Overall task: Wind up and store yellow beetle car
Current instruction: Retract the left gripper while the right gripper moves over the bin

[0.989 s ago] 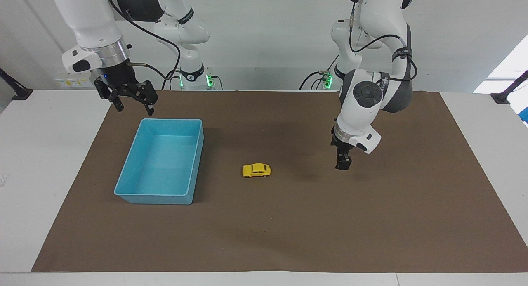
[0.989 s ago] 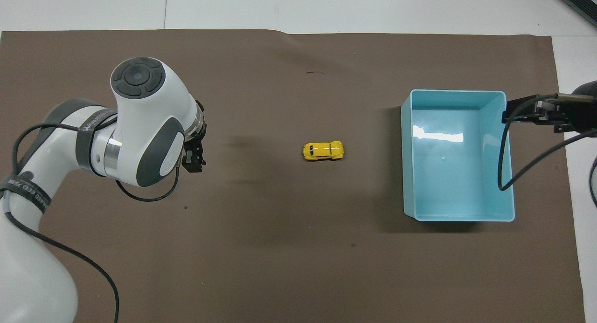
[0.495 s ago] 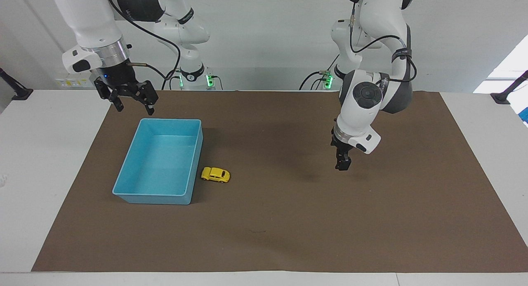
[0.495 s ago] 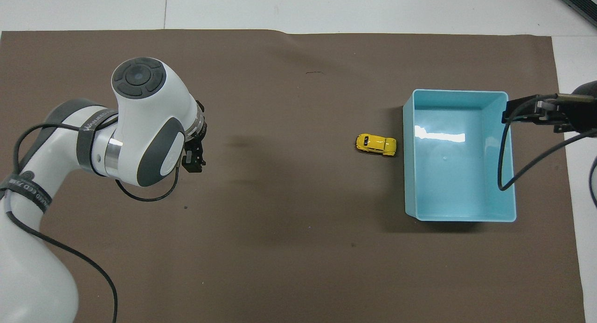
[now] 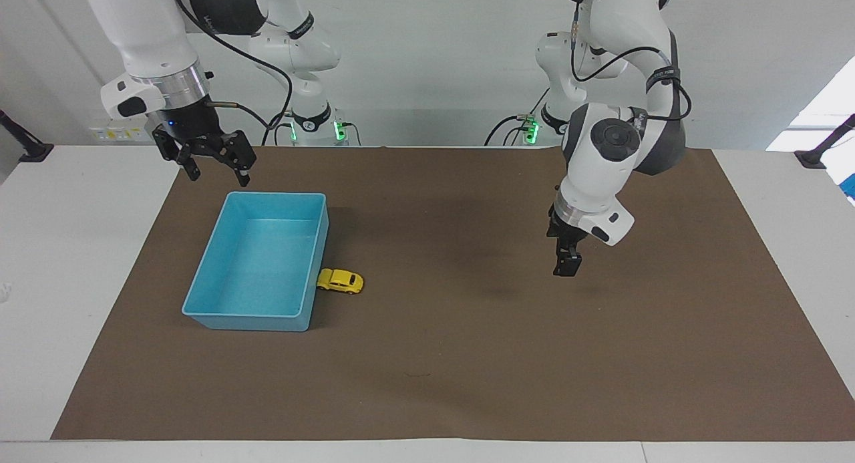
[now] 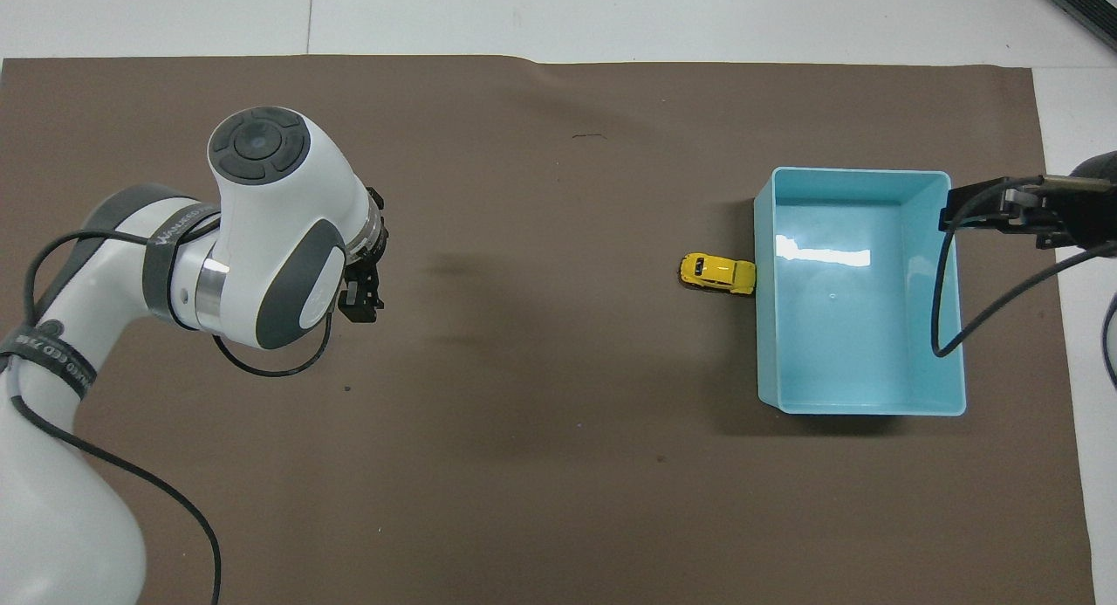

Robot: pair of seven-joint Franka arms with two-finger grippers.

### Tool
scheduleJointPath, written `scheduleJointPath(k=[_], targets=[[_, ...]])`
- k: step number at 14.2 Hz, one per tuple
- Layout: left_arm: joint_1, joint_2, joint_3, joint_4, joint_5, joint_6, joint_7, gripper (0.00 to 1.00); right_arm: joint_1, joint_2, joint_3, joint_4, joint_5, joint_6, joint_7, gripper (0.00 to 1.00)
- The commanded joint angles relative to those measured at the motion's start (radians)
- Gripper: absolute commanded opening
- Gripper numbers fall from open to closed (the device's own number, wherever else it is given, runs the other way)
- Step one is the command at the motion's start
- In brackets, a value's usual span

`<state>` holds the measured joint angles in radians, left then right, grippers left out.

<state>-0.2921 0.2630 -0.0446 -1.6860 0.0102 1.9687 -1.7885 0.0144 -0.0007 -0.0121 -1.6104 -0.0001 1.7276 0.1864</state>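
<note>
The yellow beetle car (image 5: 340,281) (image 6: 717,273) stands on the brown mat, its nose against the long side wall of the blue bin (image 5: 247,321) (image 6: 855,352). No gripper touches it. My left gripper (image 5: 566,269) (image 6: 362,301) hangs open and empty, pointing down over bare mat toward the left arm's end of the table, well apart from the car. My right gripper (image 5: 214,170) (image 6: 953,210) is open and empty, raised by the bin's rim at the right arm's end.
The brown mat (image 5: 467,356) covers most of the white table. The bin holds nothing. A thin black cable (image 6: 938,308) droops from the right arm over the bin's edge.
The car has rolled over the mat from its middle to the bin's wall and stopped there, nudging the bin slightly. My left arm has drawn back a little. The right arm has not moved.
</note>
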Motion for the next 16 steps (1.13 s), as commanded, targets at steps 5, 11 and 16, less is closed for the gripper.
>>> scheduleJointPath(k=[5, 11, 16], targets=[[0.086, -0.129, -0.006, -0.014, 0.002, -0.056, 0.409, 1.0, 0.006, -0.015, 0.032, -0.011, 0.011, 0.007, -0.066, 1.0], [0.157, -0.171, -0.006, -0.018, 0.004, -0.12, 0.87, 1.0, 0.006, -0.007, 0.078, -0.014, 0.037, 0.01, -0.364, 1.0], [0.224, -0.202, -0.006, -0.018, 0.004, -0.131, 1.268, 1.0, 0.028, 0.033, 0.09, -0.013, 0.046, 0.039, -0.646, 1.0]])
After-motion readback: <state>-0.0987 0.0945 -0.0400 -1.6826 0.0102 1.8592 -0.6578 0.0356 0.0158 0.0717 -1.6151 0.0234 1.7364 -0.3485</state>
